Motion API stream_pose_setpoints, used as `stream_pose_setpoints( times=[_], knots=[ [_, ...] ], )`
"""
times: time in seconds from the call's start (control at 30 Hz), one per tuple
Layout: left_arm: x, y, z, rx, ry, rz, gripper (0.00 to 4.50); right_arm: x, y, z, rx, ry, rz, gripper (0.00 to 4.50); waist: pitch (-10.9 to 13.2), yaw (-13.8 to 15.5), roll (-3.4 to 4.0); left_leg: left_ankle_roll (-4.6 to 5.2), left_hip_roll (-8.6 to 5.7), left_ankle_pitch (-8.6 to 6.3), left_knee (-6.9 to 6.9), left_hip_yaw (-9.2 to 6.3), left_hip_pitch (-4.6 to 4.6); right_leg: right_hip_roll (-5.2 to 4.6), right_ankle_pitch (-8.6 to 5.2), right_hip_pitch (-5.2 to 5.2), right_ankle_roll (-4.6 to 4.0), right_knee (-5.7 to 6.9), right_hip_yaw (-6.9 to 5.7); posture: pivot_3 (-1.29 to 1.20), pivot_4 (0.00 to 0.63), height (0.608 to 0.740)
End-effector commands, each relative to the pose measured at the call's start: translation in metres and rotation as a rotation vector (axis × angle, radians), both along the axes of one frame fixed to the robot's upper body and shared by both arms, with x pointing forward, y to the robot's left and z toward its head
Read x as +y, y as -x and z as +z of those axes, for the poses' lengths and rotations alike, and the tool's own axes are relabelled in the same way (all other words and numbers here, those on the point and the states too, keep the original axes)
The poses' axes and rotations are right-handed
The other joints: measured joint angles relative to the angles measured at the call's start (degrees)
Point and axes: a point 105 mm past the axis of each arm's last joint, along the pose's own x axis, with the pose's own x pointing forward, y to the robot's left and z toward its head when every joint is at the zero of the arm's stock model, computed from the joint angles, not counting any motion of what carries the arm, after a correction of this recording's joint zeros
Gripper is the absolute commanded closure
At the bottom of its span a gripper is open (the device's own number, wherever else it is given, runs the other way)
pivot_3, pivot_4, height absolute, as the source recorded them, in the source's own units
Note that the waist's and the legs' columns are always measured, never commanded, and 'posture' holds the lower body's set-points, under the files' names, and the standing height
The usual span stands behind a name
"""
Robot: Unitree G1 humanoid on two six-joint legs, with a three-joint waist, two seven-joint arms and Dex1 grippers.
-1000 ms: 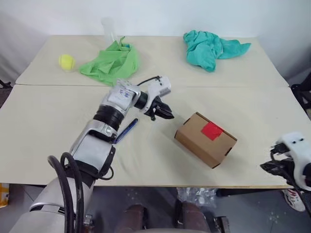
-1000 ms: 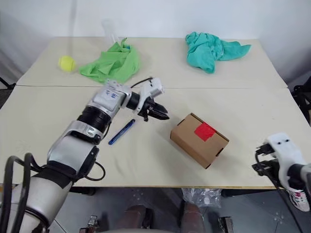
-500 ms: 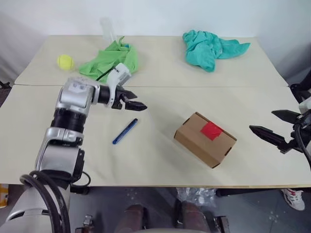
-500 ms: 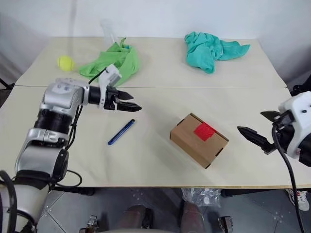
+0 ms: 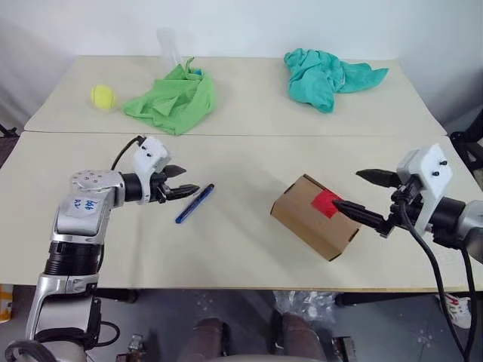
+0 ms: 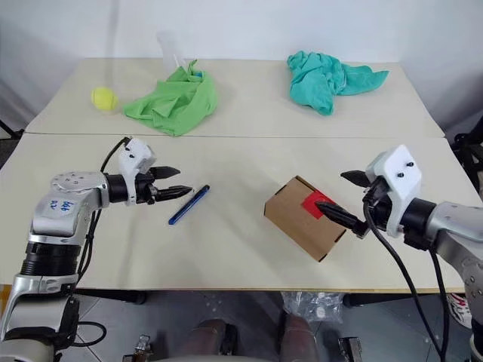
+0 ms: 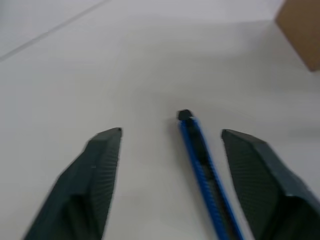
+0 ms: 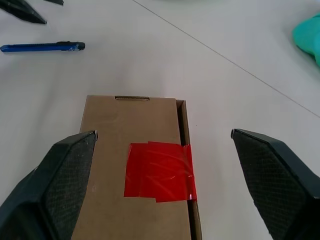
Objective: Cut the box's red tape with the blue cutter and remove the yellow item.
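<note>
Jaws of both grippers stand apart, holding nothing. Left gripper (image 5: 179, 190) faces the blue cutter (image 5: 195, 204); grasping it comes next, I judge. Right gripper (image 5: 362, 194) straddles the box (image 5: 317, 219).

On the counter (image 5: 249, 249) the box (image 5: 313, 222) lay right of centre with the tape (image 5: 327, 202) on its top, and the cutter (image 5: 195, 204) lay well apart to its left. The left end effector (image 5: 185, 190) was just left of the cutter, the right end effector (image 5: 355, 197) over the box's right end. Far behind lay a ball (image 5: 103, 96) at the left, one cloth (image 5: 172, 100) beside it, and another cloth (image 5: 328, 74) to the right.
</note>
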Motion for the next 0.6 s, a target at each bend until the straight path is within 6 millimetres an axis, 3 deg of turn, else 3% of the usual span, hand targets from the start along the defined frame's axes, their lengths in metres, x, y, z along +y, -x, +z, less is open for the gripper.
stream_pose_setpoints(
  times=[0.03, 0.27, 0.6],
  knots=[
    [-0.001, 0.009, 0.001, 0.005, 0.013, -0.027, 1.51, 0.007, 0.001, 0.007, -0.041, -0.002, 0.033, 0.0, 0.0, -0.1, 0.0, 0.0, 0.0, 0.0, -0.03, 0.01, 0.01, 0.0, 0.0, 0.0, 0.0, -0.01, 0.0, 0.0, 0.15, 0.74],
    [-0.005, 0.022, -0.024, 0.117, -0.014, -0.071, 1.51, 0.023, 0.0, 0.009, -0.054, -0.008, 0.099, 0.0, 0.0, -0.2, 0.0, 0.0, 0.03, 0.0, -0.04, 0.04, 0.03, 0.03, 0.0, -0.01, 0.0, -0.02, 0.01, 0.0, 0.15, 0.74],
    [0.012, 0.029, -0.055, 0.226, -0.135, -0.01, 1.51, 0.022, 0.0, 0.007, -0.055, -0.009, 0.09, 0.0, 0.0, -0.2, 0.0, 0.0, 0.03, 0.0, -0.1, 0.04, 0.05, 0.02, 0.0, -0.01, -0.02, -0.07, 0.02, 0.0, 0.15, 0.74]
  ],
)
